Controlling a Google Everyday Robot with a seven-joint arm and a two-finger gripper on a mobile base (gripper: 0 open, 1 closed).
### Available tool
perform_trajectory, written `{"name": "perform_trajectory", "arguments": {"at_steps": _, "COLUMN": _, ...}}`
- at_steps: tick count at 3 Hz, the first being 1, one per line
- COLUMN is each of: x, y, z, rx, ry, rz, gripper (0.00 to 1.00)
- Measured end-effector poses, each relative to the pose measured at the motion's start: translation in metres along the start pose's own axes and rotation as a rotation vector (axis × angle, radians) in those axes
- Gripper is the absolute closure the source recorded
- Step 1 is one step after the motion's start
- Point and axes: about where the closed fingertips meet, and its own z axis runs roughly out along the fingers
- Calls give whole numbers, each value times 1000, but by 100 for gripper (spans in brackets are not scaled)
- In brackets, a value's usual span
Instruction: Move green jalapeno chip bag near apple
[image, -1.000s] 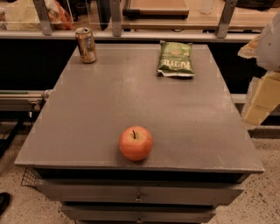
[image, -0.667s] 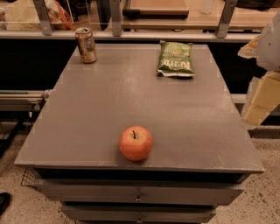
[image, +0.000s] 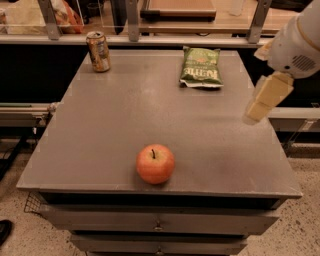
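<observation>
Counter: grey, flat top, seen from the front and above. Drawer fronts sit below its front edge.

Chip bag: dark green, lying flat at the far end of the counter, right of centre, with its pale edge toward the camera. Nothing touches it.

Apple: upright, stem up, near the front edge, slightly left of centre. It is well apart from the chip bag, with bare counter between them.

Can: gold-brown, standing upright at the far left corner, well apart from both items.

Tool: pale, hanging from the white arm at the right side, over the counter's right edge, right of the chip bag and nearer the camera. It holds nothing. It is apart.
</observation>
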Motion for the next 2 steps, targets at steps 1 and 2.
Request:
{"name": "perform_trajectory", "arguments": {"at_steps": 1, "x": -19, "y": -62, "z": 43, "rx": 25, "ry": -149, "rz": 114, "gripper": 0}}
{"name": "perform_trajectory", "arguments": {"at_steps": 2, "x": -36, "y": -114, "z": 90, "rx": 48, "ry": -301, "rz": 246, "gripper": 0}}
